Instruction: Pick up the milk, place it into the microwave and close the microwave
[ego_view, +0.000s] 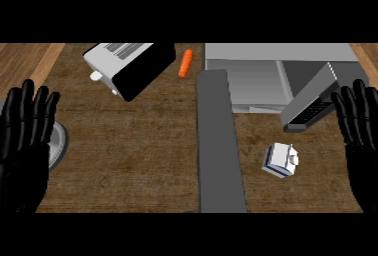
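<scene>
Left hand (28, 135): at 9 o'clock, fingers straight and spread, holding nothing.
Right hand (356, 125): at 3 o'clock, likewise spread, empty.
Milk (281, 160): at 4 o'clock on the counter, tilted; may tip if nudged sideways.
Microwave door (313, 100): the long grey bar down the middle, open; may catch the carton's approach.
Microwave (255, 75): at 1 o'clock, cavity unfilled.

A dark brown counter top (133, 165) with a rough, mottled grain fills nearly the whole view, and strips of lighter, warmer wood (29, 57) show at its far left and far right corners. A long flat grey bar (219, 150) runs straight down the middle of the counter from near the back to the front edge; the light is even and soft, with only faint shadows under what stands on the counter
</scene>
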